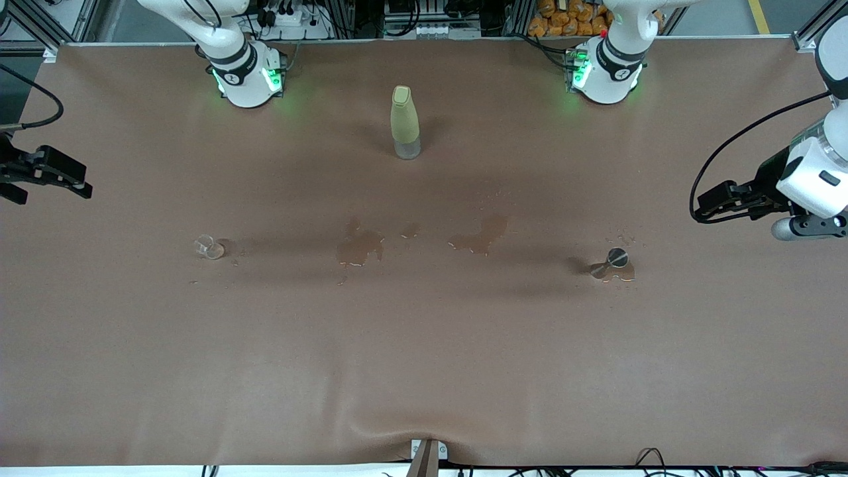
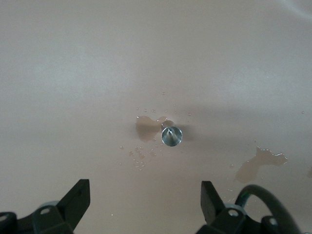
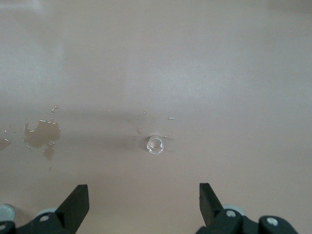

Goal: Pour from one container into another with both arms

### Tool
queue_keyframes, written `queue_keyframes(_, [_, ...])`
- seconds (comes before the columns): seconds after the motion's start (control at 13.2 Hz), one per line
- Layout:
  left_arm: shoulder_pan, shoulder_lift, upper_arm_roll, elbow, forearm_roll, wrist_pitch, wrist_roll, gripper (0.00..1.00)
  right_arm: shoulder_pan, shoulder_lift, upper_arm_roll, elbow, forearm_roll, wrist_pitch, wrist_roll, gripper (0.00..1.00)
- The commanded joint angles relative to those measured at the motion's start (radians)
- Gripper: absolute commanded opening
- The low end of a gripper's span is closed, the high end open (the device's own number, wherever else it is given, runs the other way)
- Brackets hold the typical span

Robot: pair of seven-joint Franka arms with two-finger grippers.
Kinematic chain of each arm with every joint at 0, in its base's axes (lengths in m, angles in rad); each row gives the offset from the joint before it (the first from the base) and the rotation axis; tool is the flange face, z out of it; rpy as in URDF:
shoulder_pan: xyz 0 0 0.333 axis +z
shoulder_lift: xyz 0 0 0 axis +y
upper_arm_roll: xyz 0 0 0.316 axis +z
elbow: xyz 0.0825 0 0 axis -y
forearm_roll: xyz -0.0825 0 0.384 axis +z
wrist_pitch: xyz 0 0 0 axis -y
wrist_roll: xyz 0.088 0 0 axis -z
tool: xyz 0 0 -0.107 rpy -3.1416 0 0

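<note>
Right arm: reaching out from its base to the table's edge at its own end. Right gripper [image 1: 50, 173] is hanging above the brown table cover [image 1: 424, 371], fingers [image 3: 73, 207] spread wide, holding nothing.

Glass cup [image 1: 210, 247]: tiny, clear, sitting on the cover toward the right arm's end, with small droplets lying round it.

Wet patches [image 1: 361, 246]: spreading across the middle of the cover, between the two cups.

Bottle [image 1: 405, 122]: tall, yellow-green, standing upright, farther from the front camera than the patches.

Metal cup [image 1: 615, 262]: tiny, grey, slim-waisted, sitting in a small puddle toward the left arm's end.

Left arm: bending in over its end of the table. Left gripper [image 1: 719, 197] is hovering above the cover, fingers [image 2: 77, 202] standing wide apart, empty.
</note>
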Motion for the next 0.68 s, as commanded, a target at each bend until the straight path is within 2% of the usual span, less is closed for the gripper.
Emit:
queue_keyframes(0.0, [-0.002,0.006,-0.002,0.025,-0.005,-0.022,0.0,1.0,0.021,-0.012,-0.004,0.011,-0.009,-0.007,-0.005,1.0])
queue_keyframes(0.23, [-0.002,0.008,-0.002,0.023,-0.007,-0.022,-0.006,1.0,0.085,-0.024,-0.071,0.006,-0.008,-0.005,-0.005,1.0])
queue_keyframes(0.61, [-0.003,0.009,-0.002,0.02,-0.007,-0.022,-0.007,1.0,0.129,-0.056,-0.124,-0.035,-0.001,0.035,-0.009,1.0])
